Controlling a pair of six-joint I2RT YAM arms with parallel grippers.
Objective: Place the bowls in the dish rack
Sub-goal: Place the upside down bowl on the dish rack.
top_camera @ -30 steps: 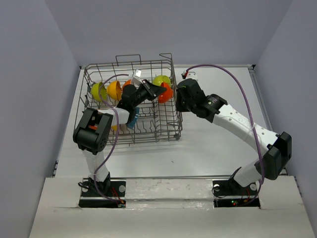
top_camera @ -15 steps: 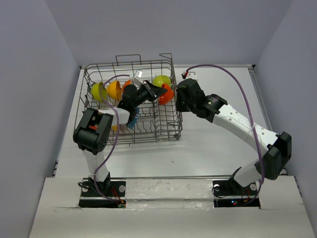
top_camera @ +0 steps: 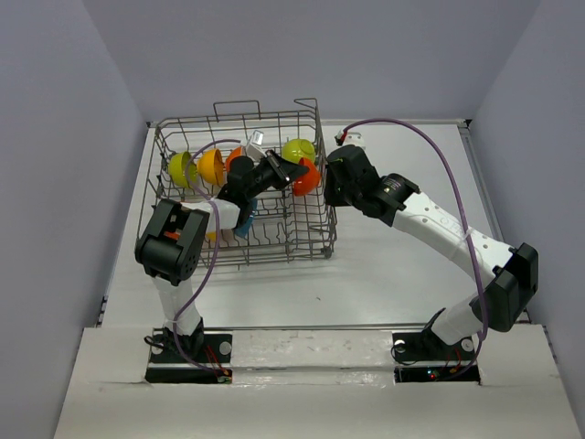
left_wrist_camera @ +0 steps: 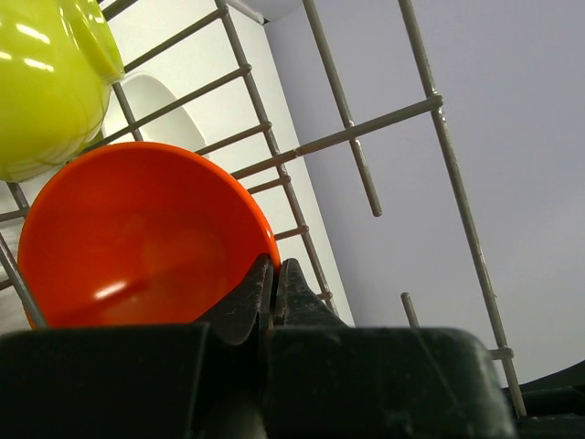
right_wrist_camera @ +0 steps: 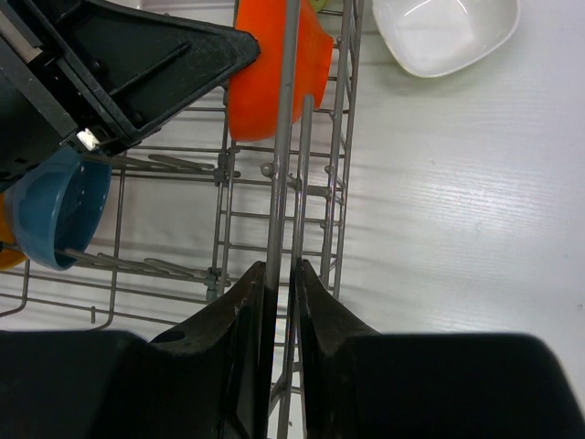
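The dish rack [top_camera: 174, 240] stands on the table's left half. Along its far side stand a lime green bowl [top_camera: 181, 169], an orange-yellow bowl [top_camera: 211, 165] and another lime green bowl [top_camera: 298, 148]. A teal blue bowl [top_camera: 244, 221] sits lower down. My left gripper [left_wrist_camera: 275, 273] reaches into the rack's right end, shut on the rim of a red-orange bowl [left_wrist_camera: 137, 238] held on edge. My right gripper [right_wrist_camera: 280, 271] is outside, shut on the top wire of the dish rack's right wall [right_wrist_camera: 285, 137]. A white bowl [right_wrist_camera: 443, 32] lies on the table beyond that wall.
The left arm [top_camera: 172, 242] crosses above the rack's near left part. A purple cable [top_camera: 430, 151] arches over the table's right half. Grey walls close in the table on three sides.
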